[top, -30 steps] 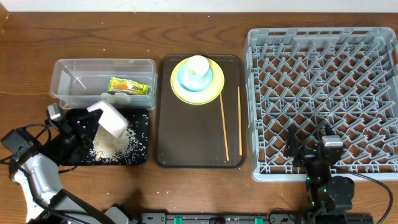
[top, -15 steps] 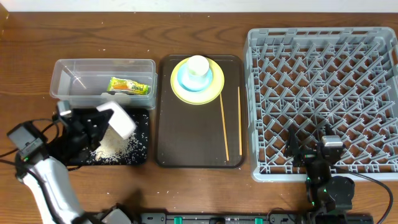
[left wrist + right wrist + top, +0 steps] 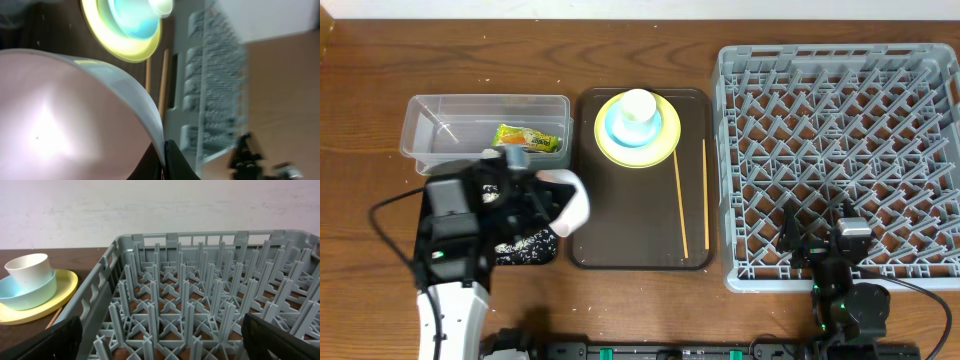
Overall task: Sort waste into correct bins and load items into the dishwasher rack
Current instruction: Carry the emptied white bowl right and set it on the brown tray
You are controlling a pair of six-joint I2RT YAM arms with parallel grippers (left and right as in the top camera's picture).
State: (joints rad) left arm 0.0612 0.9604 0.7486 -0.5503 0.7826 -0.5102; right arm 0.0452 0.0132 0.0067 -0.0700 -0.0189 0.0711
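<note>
My left gripper (image 3: 545,203) is shut on the rim of the white bowl with a pinkish outside (image 3: 570,203), held tilted above the left edge of the brown serving tray; the bowl fills the lower left of the left wrist view (image 3: 65,115). White rice (image 3: 525,243) lies on the black tray (image 3: 542,255), mostly hidden under my left arm. The snack wrapper (image 3: 528,138) lies in the clear tub (image 3: 440,115). The white cup (image 3: 638,104) sits in the blue bowl (image 3: 620,127) on the yellow plate (image 3: 660,150). Chopsticks (image 3: 680,205) lie on the serving tray. My right gripper (image 3: 160,340) is open over the grey rack (image 3: 840,150).
The dark brown serving tray (image 3: 620,220) lies between the bins and the rack. The rack's upright pegs (image 3: 200,305) stand close in front of my right gripper. Bare wooden table (image 3: 500,50) runs along the back.
My left gripper has carried the pinkish bowl right, from over the rice on the black tray to the serving tray's left edge. The right arm has not moved.
</note>
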